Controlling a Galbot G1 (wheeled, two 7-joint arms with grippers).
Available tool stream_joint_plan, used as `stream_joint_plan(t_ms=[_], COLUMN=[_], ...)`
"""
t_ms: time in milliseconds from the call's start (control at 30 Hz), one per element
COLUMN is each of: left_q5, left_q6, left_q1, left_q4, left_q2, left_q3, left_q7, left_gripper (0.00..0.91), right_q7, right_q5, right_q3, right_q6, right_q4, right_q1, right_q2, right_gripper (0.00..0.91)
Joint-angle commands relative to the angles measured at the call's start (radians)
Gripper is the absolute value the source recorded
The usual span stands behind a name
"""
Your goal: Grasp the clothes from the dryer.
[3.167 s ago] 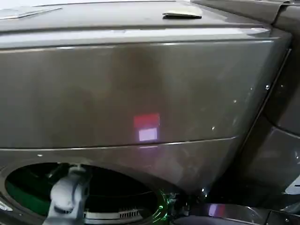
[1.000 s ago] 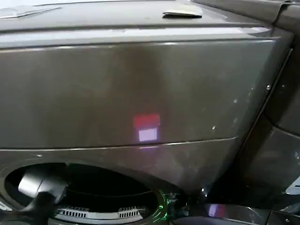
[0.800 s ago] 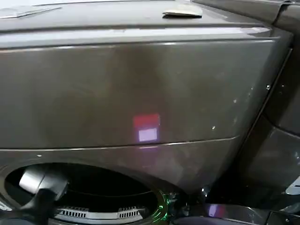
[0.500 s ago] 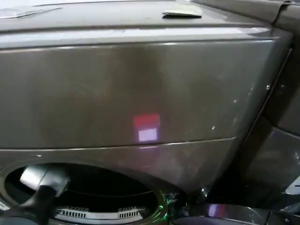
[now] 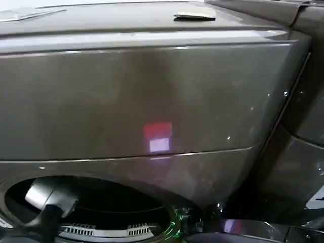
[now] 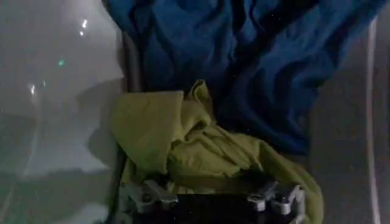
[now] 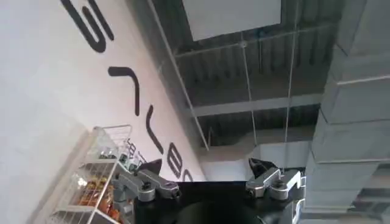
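Large dark letters run along the white wall [image 7: 42, 103] that my right wrist camera looks up at, seen slantwise and cut off by the frame's edge; I can pick out strokes like an "S", an "L", a "Y" and a "B", but cannot read a whole word. On the dryer [image 5: 152, 91] in my head camera, a red and pale-violet patch glows on the front panel with no characters I can read. I find no legible label on the clothes [image 6: 201, 146] in my left wrist camera.
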Motion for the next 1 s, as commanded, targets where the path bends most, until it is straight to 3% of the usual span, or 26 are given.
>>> stream_joint_plan(t_ms=[33,400,433,600,800,900,1000], left_q5=[-0.013,-0.212,-0.235,-0.4,-0.731,-0.829,-0.901], left_q6=[-0.002,0.041,0.086,0.176,0.31,0.314,0.306], left_q1=[0.004,0.011,0.014,0.067,0.2,0.278,0.362], left_q4=[0.003,-0.083,-0.097,-0.19,-0.423,-0.53,-0.646], left_q2=[0.009,0.006,-0.009,0.021,0.054,0.045,0.036], left_q3=[-0.007,-0.138,-0.207,-0.255,-0.305,-0.337,-0.392], left_q7=[0.005,-0.081,-0.095,-0.168,-0.374,-0.503,-0.576], left_gripper=[0.0,0.0,0.0,0.0,0.0,0.0,0.0], right_q7=[0.001,0.004,0.004,0.004,0.007,0.01,-0.027], right_q5=[0.0,0.0,0.0,0.0,0.0,-0.008,-0.064], right_q3=[-0.001,-0.001,-0.001,-0.002,-0.007,-0.003,-0.001], right_q6=[0.0,-0.002,-0.003,-0.003,-0.009,-0.016,-0.025], right_q4=[0.001,0.003,0.005,0.004,0.013,0.011,0.012], right_q1=[0.001,0.002,0.003,0.007,0.016,0.013,0.007], right_q2=[0.001,0.002,0.003,0.01,0.004,0.002,0.009], right_gripper=[0.907,0.907,0.907,0.907,0.907,0.907,0.907])
